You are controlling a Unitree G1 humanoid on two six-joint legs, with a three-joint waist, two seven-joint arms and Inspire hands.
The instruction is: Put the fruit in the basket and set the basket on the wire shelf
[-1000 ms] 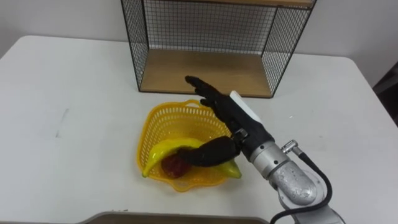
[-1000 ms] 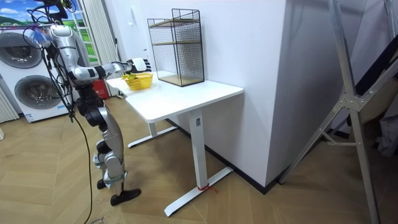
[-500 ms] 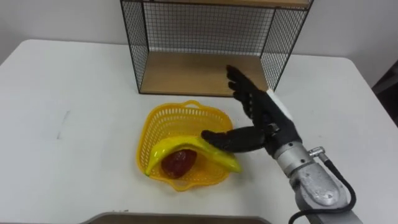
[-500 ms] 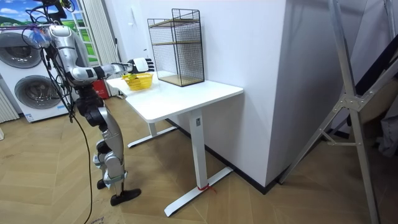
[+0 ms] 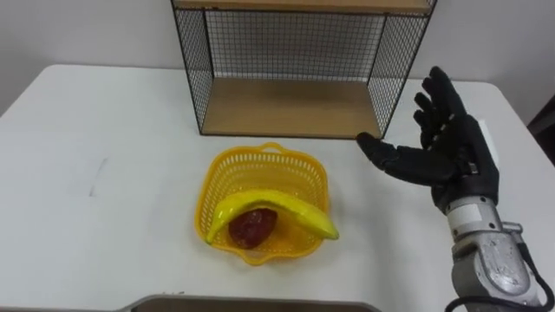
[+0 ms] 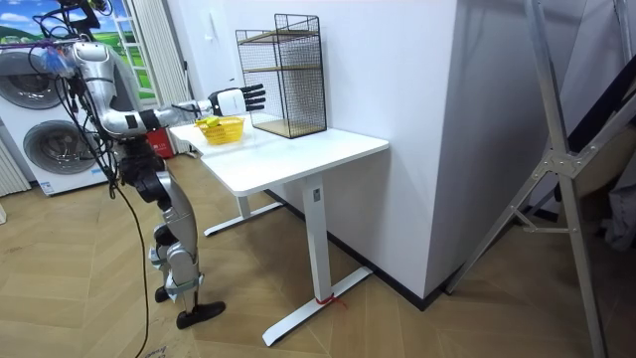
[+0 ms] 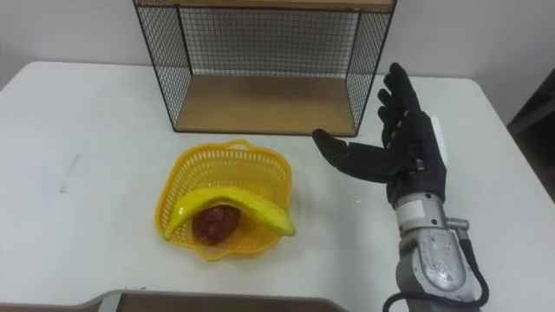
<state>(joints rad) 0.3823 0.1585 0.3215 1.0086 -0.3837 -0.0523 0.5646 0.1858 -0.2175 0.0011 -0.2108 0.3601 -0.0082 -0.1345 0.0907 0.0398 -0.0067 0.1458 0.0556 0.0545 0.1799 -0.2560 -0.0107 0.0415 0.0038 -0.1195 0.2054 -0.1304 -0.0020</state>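
A yellow plastic basket (image 5: 224, 176) (image 7: 185, 169) (image 6: 221, 128) stands on the white table (image 5: 104, 199), just in front of the black wire shelf (image 5: 295, 61) (image 7: 260, 61) (image 6: 283, 75). Inside it a yellow banana (image 5: 276, 209) (image 7: 234, 208) lies across a dark red fruit (image 5: 252, 227) (image 7: 214, 222). My right hand (image 5: 440, 149) (image 7: 401, 147) (image 6: 236, 98) hovers open to the right of the basket, fingers straight and thumb pointing left, holding nothing.
The shelf has a wooden bottom board (image 5: 290, 108) with an open front facing me. In the room view I stand at the table's end, washing machines (image 6: 50, 119) behind me. A grey edge (image 5: 251, 305) runs along the bottom of the eye views.
My right hand has let go of the banana, lifted out of the basket and swung right, away from it. The banana now rests in the basket over the red fruit.
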